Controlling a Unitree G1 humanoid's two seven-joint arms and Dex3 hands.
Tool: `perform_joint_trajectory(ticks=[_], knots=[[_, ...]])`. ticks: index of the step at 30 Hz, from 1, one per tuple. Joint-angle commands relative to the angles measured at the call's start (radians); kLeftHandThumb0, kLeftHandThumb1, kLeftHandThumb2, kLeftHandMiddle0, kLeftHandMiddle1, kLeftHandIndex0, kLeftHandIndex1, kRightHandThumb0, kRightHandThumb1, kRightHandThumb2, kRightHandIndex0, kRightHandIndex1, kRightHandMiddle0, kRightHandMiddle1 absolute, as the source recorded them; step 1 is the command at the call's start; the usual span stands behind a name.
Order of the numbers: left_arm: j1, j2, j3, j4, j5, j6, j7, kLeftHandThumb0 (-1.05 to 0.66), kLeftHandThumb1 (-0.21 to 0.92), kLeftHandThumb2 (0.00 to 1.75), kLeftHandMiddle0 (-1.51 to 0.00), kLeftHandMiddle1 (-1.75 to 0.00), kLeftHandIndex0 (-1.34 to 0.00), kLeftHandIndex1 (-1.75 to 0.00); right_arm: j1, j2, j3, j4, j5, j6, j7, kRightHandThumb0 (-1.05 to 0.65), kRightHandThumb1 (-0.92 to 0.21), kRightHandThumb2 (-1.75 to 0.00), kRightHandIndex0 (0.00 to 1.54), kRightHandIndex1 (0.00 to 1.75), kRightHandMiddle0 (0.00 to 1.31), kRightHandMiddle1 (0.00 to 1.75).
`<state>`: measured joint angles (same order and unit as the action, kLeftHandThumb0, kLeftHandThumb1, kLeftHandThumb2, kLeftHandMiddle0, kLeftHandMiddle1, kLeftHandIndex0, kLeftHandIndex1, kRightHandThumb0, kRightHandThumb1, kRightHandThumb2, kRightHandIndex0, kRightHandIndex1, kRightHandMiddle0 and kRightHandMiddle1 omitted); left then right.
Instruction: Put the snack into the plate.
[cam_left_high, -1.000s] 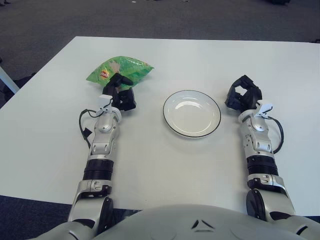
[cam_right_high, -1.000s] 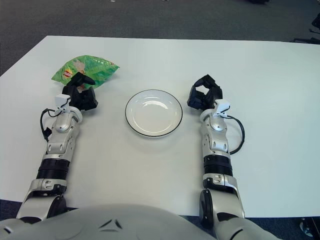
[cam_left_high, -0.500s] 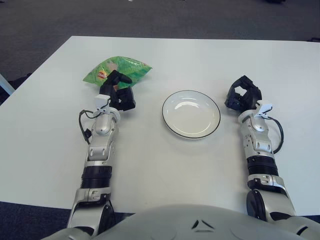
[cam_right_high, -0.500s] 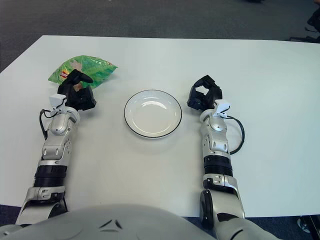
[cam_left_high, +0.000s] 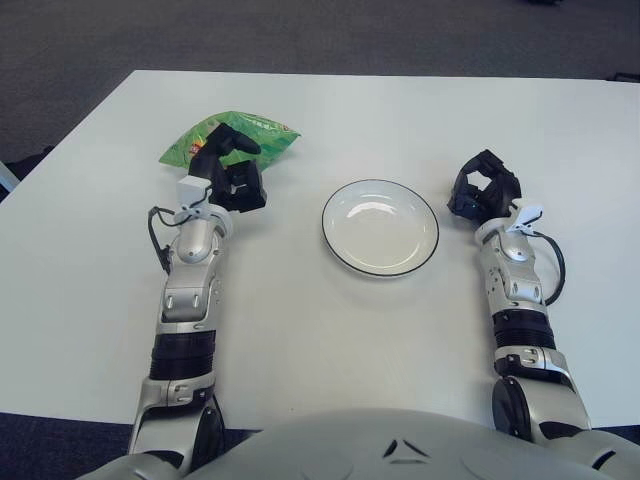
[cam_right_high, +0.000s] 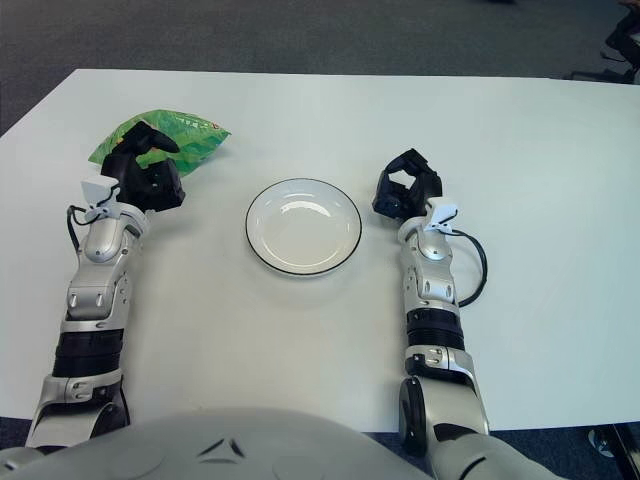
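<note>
A green snack bag (cam_left_high: 262, 133) lies on the white table at the far left. My left hand (cam_left_high: 230, 168) is over the bag's near edge, fingers spread across it and hiding part of it, not closed on it. An empty white plate (cam_left_high: 380, 228) with a dark rim sits at the table's middle, to the right of the bag. My right hand (cam_left_high: 484, 188) rests on the table just right of the plate, fingers relaxed and empty.
The white table (cam_left_high: 330, 340) is bare apart from the bag and the plate. Its far edge and left edge border dark carpet (cam_left_high: 300, 35). A cable loops beside each forearm.
My left hand has moved forward and a little left, onto the near edge of the snack bag. The bag, the plate and my right hand have stayed in place.
</note>
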<state>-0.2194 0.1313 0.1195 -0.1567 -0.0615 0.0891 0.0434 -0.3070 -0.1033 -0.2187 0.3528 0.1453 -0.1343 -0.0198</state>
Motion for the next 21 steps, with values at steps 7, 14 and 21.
perform_joint_trajectory(ticks=[7, 14, 21], knots=[[-0.104, 0.067, 0.04, 0.027, 0.032, -0.036, -0.006, -0.44, 0.44, 1.17, -1.19, -1.75, -0.52, -1.75, 0.08, 0.029, -0.001, 0.058, 0.003, -0.006, 0.004, -0.49, -0.29, -1.35, 1.31, 1.75, 0.64, 1.75], [-0.195, 0.136, 0.059, 0.054, 0.082, -0.041, -0.006, -0.44, 0.45, 1.15, -1.21, -1.75, -0.51, -1.75, 0.076, 0.029, -0.001, 0.066, -0.001, -0.006, 0.002, -0.49, -0.29, -1.35, 1.31, 1.75, 0.64, 1.75], [-0.328, 0.292, 0.039, 0.202, 0.205, -0.107, -0.033, -0.44, 0.46, 1.13, -1.19, -1.75, -0.5, -1.75, 0.074, 0.026, -0.001, 0.072, -0.002, -0.012, 0.004, -0.49, -0.29, -1.36, 1.31, 1.75, 0.64, 1.75]])
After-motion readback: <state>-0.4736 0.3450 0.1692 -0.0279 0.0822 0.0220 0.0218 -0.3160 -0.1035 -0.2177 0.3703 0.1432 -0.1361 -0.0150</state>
